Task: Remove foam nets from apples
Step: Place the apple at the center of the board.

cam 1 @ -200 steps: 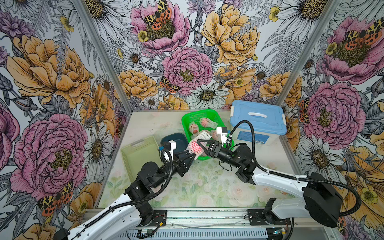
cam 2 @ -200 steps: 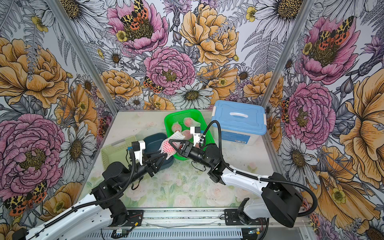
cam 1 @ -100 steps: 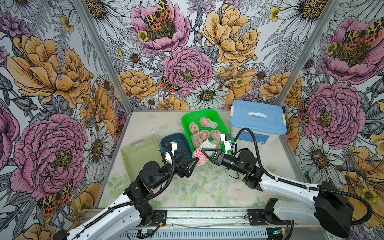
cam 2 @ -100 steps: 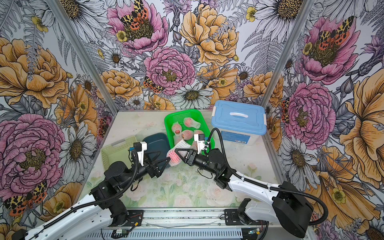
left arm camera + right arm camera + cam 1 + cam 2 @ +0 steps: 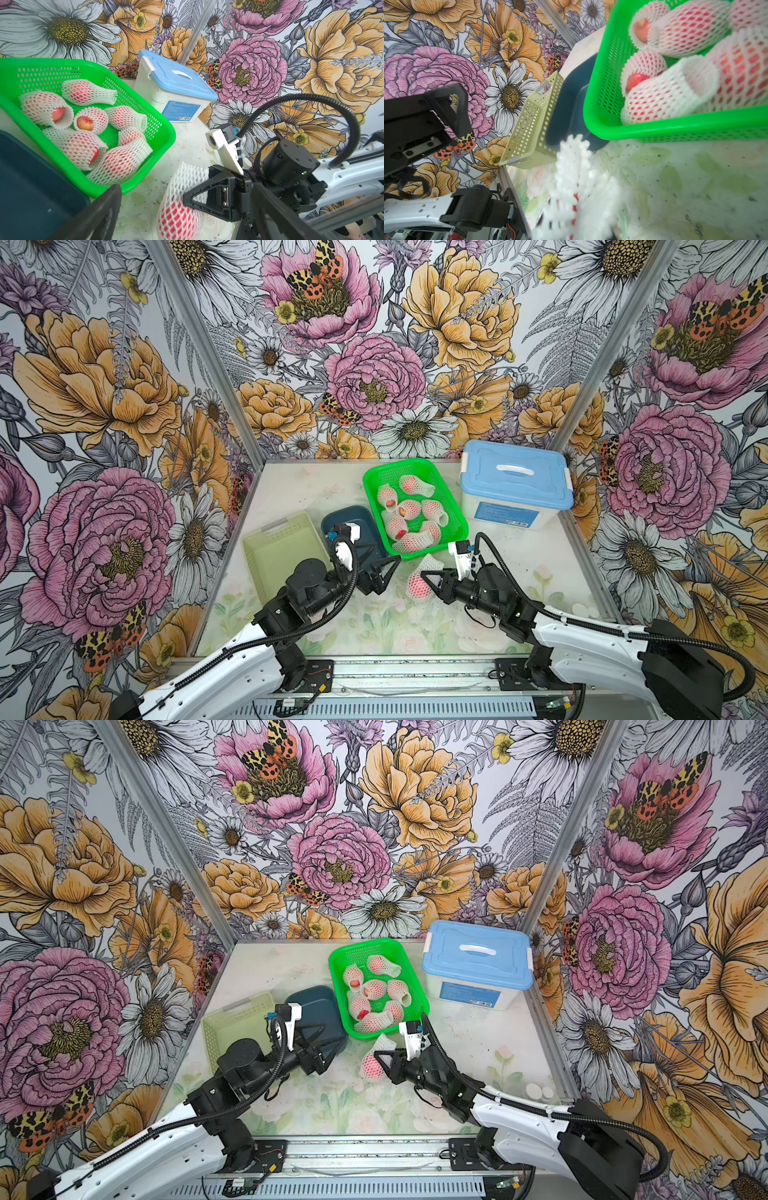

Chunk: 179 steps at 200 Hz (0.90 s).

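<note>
Floral-print walls (image 5: pixel 374 364) all round, pale floral desk (image 5: pixel 540 556). Far L: light-green perforated bin (image 5: pixel 282 547), dk-blue tub (image 5: pixel 365 518) touching it. Next, left pincer (image 5: pixel 390 572) near tub's front corner, spread wide, nothing in it. Green basket (image 5: pixel 452 512) mid-back w/ 7 apples (image 5: pixel 409 508) in foam nets (image 5: pixel 426 489). Just in front: netted apple (image 5: pixel 415 585), right pincer (image 5: pixel 428 584) closing on it. Far R: blue-lid box (image 5: pixel 515 477), lid on.

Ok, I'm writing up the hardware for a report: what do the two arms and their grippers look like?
The left arm and right arm have white shells and black joint housings. The left gripper and right gripper are black, with triangular open-frame fingers. A black ribbed cable loops over each wrist to a white camera bracket.
</note>
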Each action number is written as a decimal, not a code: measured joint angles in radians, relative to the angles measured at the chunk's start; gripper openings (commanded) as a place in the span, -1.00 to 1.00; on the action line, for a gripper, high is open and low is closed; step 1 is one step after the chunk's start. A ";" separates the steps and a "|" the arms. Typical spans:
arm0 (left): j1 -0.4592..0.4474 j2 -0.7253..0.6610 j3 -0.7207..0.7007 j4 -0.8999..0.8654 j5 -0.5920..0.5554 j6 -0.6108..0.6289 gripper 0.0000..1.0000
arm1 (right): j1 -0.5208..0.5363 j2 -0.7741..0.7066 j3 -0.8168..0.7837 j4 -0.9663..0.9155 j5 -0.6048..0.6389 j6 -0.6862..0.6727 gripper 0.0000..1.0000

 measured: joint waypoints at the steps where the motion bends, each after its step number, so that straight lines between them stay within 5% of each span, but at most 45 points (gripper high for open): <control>1: 0.000 0.001 0.000 0.000 0.000 0.000 0.98 | 0.000 0.000 -0.003 0.000 0.002 0.001 -0.55; 88: -0.203 0.056 -0.036 0.017 -0.072 -0.037 0.71 | -0.027 0.194 -0.107 0.170 0.051 0.079 -0.98; 179: -0.290 0.063 -0.159 0.062 -0.157 -0.074 0.05 | -0.171 0.432 -0.164 0.377 0.046 0.293 -1.00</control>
